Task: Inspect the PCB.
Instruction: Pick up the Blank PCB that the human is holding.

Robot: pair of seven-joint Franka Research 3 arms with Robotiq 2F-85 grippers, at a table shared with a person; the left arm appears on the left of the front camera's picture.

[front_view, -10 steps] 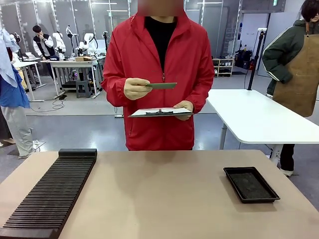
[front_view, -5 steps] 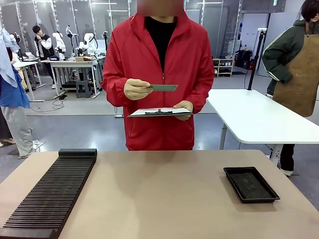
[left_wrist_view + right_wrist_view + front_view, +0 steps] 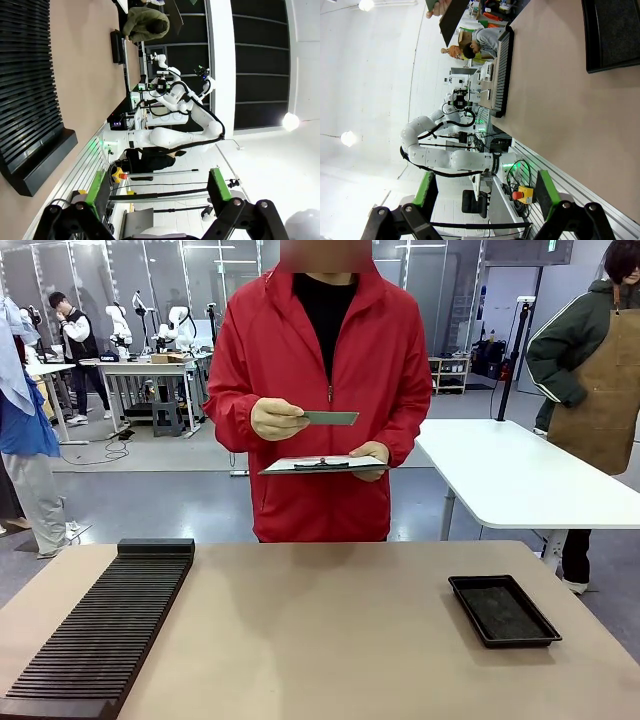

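**PCB in the person's hand, both grippers idle**

The PCB (image 3: 330, 418) sits at twelve o'clock beyond the table's far edge, pinched nearly level in the person's hand (image 3: 277, 420) above a clipboard (image 3: 323, 466). A black tray (image 3: 503, 610) lies at four o'clock and a slotted rack (image 3: 100, 635) at eight. The left gripper (image 3: 156, 187) and right gripper (image 3: 484, 190) gape empty. The pinch at one end could let the board slip.
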